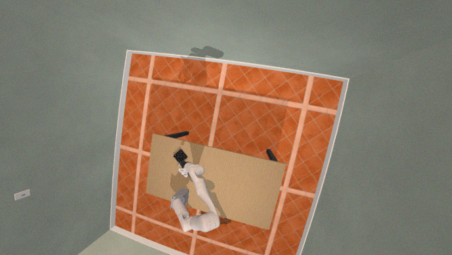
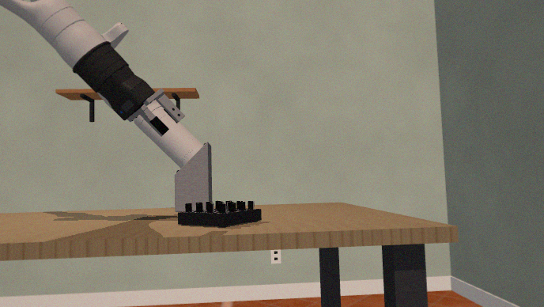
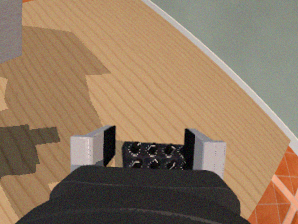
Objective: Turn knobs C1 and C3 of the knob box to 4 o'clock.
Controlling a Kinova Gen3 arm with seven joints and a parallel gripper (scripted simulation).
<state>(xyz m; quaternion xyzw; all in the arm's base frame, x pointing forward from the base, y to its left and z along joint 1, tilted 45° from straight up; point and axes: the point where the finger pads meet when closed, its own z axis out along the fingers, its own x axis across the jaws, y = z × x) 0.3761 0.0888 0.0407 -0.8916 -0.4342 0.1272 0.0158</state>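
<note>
Knob box, black, standing on its feet near the left end of the wooden table; its knobs rise in rows from the top face, but the white lines and printed names are too small to read in any view, so C1 and C3 cannot be singled out; in the wrist view the knob box shows between the two fingers, with a row of knobs facing the camera. Gripper with jaws fully apart and nothing between them; in the top view the gripper lies just beside the knob box, on its near side. Step in hand, judged: approach to the first knob. To do it well: bring the wrist upright over the chosen knob; centre the knob between the pads before closing; descend only far enough to grip its side, clear of neighbouring knobs; turn about the knob's own axis, stopping at the 4 o'clock mark. Behind: wall shelf; tiled floor.
</note>
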